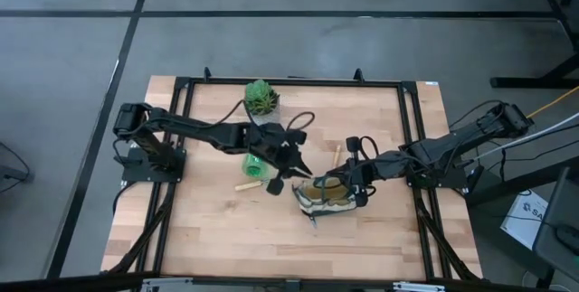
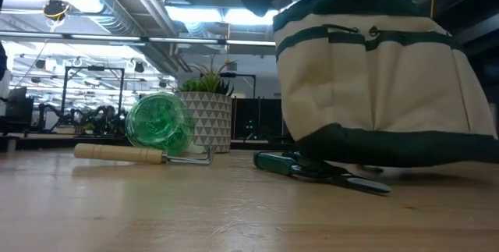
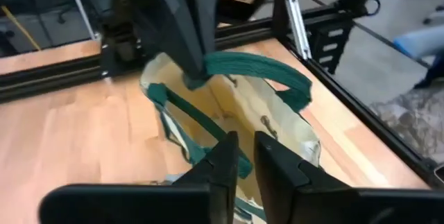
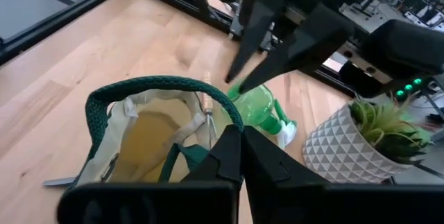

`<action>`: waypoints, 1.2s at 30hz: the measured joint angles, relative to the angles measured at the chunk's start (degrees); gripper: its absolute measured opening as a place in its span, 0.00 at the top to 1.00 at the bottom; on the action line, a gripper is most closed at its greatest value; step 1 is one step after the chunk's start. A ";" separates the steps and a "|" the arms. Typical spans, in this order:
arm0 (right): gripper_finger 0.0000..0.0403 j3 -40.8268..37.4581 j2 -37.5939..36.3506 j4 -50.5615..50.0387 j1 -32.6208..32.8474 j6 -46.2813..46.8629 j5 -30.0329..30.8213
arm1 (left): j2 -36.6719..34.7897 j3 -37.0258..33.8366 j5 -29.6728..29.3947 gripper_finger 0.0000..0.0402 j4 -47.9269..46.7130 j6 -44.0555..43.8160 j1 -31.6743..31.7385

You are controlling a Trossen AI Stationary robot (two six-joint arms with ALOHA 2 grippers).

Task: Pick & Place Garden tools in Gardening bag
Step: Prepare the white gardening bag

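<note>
The beige gardening bag [image 1: 327, 198] with dark green trim hangs just above the table right of centre, its mouth open; it fills the right of the low view [image 2: 374, 88]. My left gripper [image 1: 306, 173] is shut at the bag's left rim. My right gripper [image 1: 349, 183] is shut on the bag's green handle. The green spray bottle [image 1: 256, 164] lies on its side left of the bag. The wooden-handled hand rake [image 1: 249, 185] lies flat beside the bottle. The pruning shears [image 2: 312, 165] lie flat at the bag's near foot. A wooden handle [image 1: 336, 155] lies just beyond the bag. My left gripper has nothing between its two fingers, coming slanting down from the table's left. The bag's bottom is off the table. My right gripper pinches the bag's green handle [image 4: 198, 156] between its two fingers, slanting down from the table's right. The same hold shows in the left wrist view [image 3: 208, 68]. The rim is held up, and the bag's bottom hangs just above the table.
The green plant in its white patterned pot [image 1: 261, 98] stands at the far side, left of centre. A black frame [image 1: 181, 84] runs around the wooden table. There is bare wood at the near side [image 1: 235, 238].
</note>
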 joint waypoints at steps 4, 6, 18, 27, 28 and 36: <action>0.98 0.03 0.00 0.00 1.69 1.58 -0.02 | 1.12 0.01 -0.16 0.84 -0.03 -0.34 -1.45; 0.98 0.04 0.00 -0.02 2.55 2.60 -0.03 | 1.80 0.01 -0.28 0.82 -0.14 -1.66 -1.96; 0.91 0.09 0.00 0.52 4.15 10.37 -5.04 | 4.33 0.06 -0.54 0.75 2.18 -5.10 -4.88; 0.75 0.11 0.00 4.33 4.16 17.64 -16.84 | 4.33 0.06 -1.32 0.75 2.17 -6.98 -6.96; 0.74 0.09 0.00 4.59 4.16 18.06 -18.09 | 4.33 0.06 -1.88 0.75 2.17 -6.99 -7.37; 0.65 0.11 0.00 10.81 4.16 28.82 -31.24 | 4.33 0.06 -3.96 0.74 3.08 -6.97 -10.11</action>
